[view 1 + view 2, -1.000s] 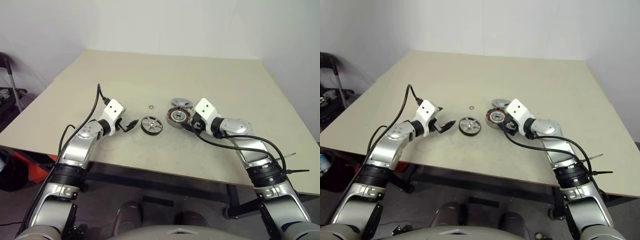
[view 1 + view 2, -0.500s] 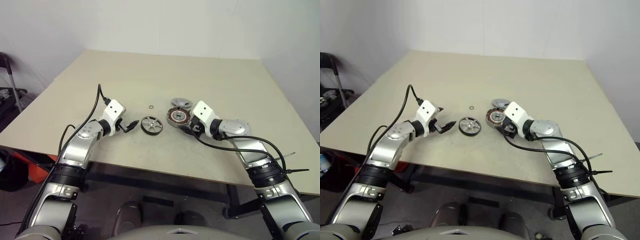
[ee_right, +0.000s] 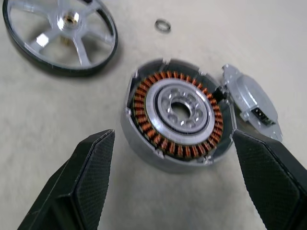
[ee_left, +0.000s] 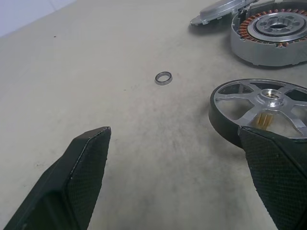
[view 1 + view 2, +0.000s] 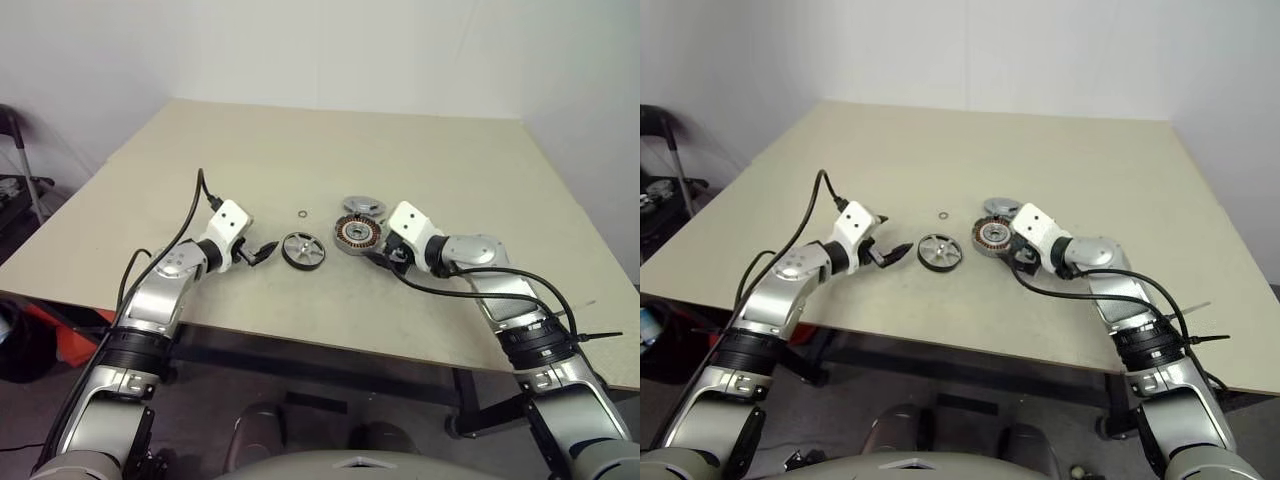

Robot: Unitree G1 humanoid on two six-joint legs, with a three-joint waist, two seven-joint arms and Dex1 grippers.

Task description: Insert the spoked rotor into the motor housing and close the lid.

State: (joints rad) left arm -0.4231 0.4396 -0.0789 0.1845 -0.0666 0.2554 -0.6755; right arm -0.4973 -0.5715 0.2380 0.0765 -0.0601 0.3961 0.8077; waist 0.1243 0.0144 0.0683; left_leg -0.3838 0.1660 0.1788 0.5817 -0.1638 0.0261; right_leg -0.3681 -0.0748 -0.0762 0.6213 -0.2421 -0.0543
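The rotor [image 5: 303, 250] is lying flat on the table [image 5: 300, 150], beside the housing [image 5: 357, 233]. Both grippers, left [image 5: 264, 251] and right [image 5: 1021, 262], are hanging with jaws apart, holding nothing. The rotor probably is stiff, lightish, slippery; gripping across its black rim looks safest.

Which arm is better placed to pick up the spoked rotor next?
Left. Its open left pincer sits just beside the spoked rotor, while the right pincer frames the motor housing.
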